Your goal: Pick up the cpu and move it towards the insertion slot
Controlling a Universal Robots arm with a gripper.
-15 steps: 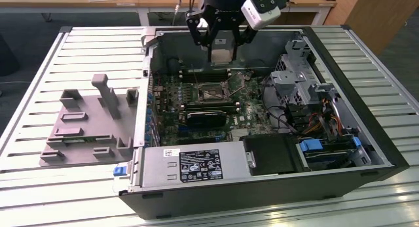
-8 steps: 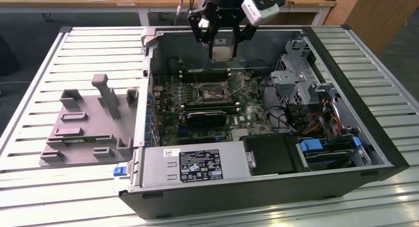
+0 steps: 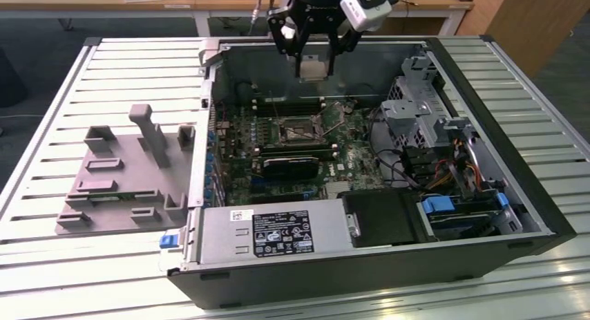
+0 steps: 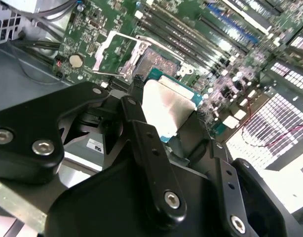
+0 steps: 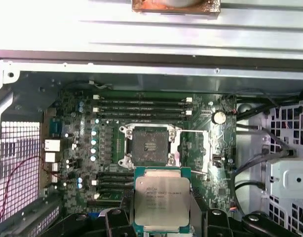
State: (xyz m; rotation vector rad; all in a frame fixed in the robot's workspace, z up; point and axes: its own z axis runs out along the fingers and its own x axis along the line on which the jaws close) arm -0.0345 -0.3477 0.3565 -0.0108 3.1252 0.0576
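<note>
CPU (image 5: 161, 200), a square silver chip, is pinched between the black gripper (image 3: 313, 63) fingers (image 4: 154, 163), raised at the upper centre of the exterior view above the open computer case (image 3: 516, 195). Pickup looks finished; transport is under way. Reaching the insertion slot (image 5: 150, 145) calls for lowering squarely over it.

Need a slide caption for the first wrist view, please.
Pincer holds the cpu above the open case, just short of the empty insertion slot.
</note>
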